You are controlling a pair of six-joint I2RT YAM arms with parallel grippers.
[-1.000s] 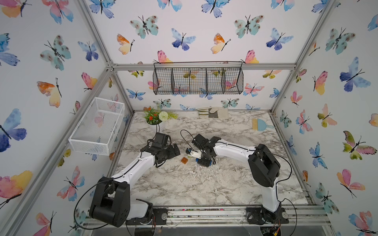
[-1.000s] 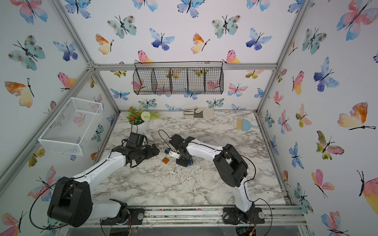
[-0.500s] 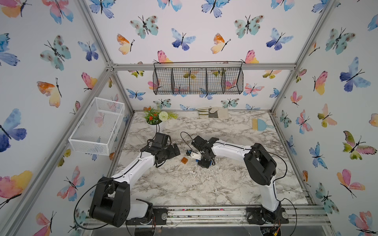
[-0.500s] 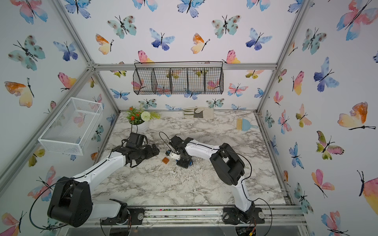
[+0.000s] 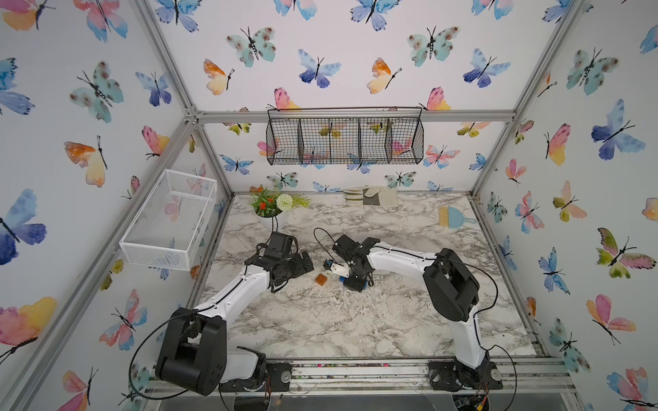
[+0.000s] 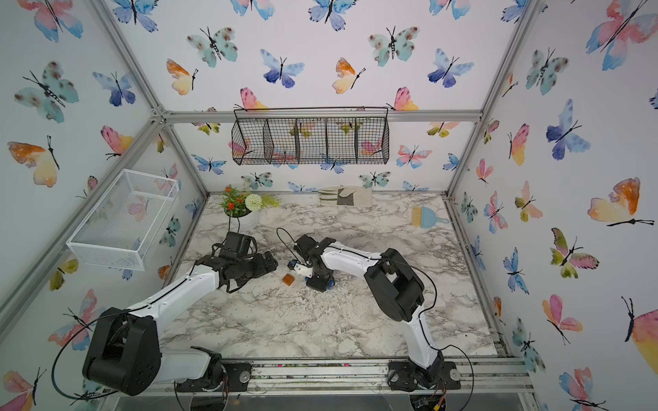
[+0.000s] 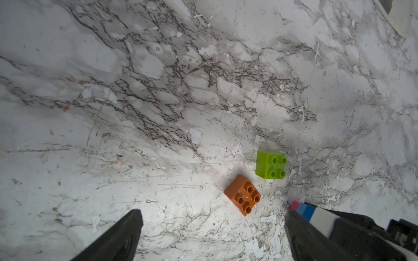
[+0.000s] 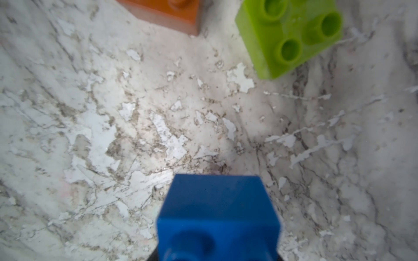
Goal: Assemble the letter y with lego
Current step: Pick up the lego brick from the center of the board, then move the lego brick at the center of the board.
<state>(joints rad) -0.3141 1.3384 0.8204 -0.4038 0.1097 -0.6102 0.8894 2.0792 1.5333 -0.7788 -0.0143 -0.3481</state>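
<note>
My right gripper (image 5: 353, 282) points down at the table's middle, shut on a blue brick (image 8: 218, 217) that fills the space between its jaws. In the left wrist view a pink and blue stack (image 7: 302, 208) shows at that gripper's tip. An orange brick (image 5: 320, 279) lies studs up on the marble just left of it, also seen from both wrists (image 7: 243, 194) (image 8: 167, 13). A lime green brick (image 7: 271, 165) (image 8: 291, 36) sits close beside the orange one. My left gripper (image 5: 302, 261) (image 7: 212, 226) hovers open next to the orange brick, holding nothing.
A flower pot (image 5: 272, 208) stands at the back left of the marble table (image 5: 356, 320). A small blue dustpan brush (image 5: 454, 217) lies back right, and a folded cloth (image 5: 370, 195) rests against the rear wall. A white basket (image 5: 171, 220) and a black wire basket (image 5: 343, 140) hang on the walls.
The right arm's elbow has swung slightly toward the middle while its gripper stays over the same spot with the blue brick. The left arm and the orange brick have not moved.
</note>
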